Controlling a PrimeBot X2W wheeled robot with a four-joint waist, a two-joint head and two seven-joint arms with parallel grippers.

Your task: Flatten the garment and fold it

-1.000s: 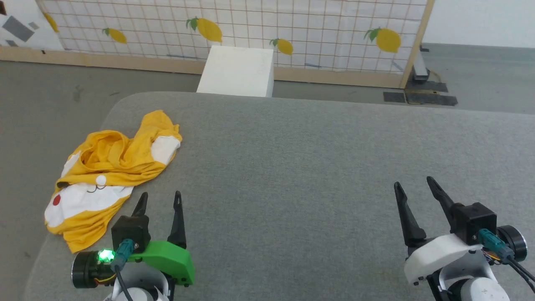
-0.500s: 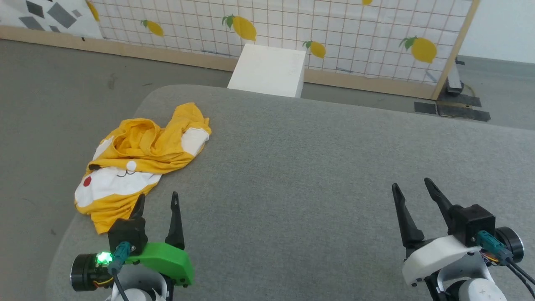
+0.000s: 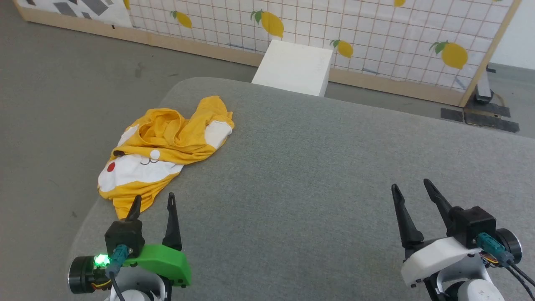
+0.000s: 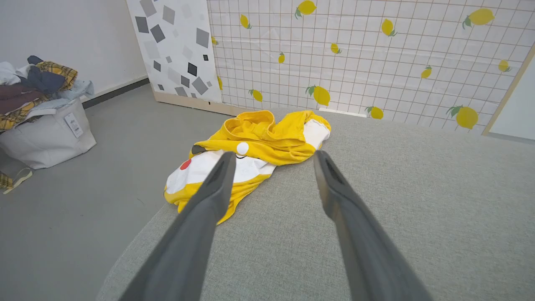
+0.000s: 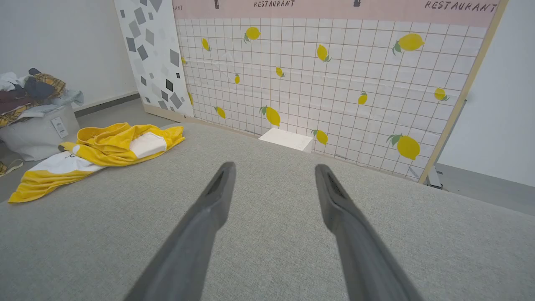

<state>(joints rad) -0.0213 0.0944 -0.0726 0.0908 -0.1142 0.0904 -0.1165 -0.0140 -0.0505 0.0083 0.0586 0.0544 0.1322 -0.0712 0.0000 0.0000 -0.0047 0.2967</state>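
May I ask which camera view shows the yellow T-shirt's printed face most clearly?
The head view: it sees the garment from above, face unobstructed. In the left wrist view the left gripper overlaps the face; the right wrist view shows it foreshortened.

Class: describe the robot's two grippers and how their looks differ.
Both have two long, dark, tapered fingers, a black block and a teal cable plug. The left gripper has a green shell and a glowing green light; the right gripper has a white shell.
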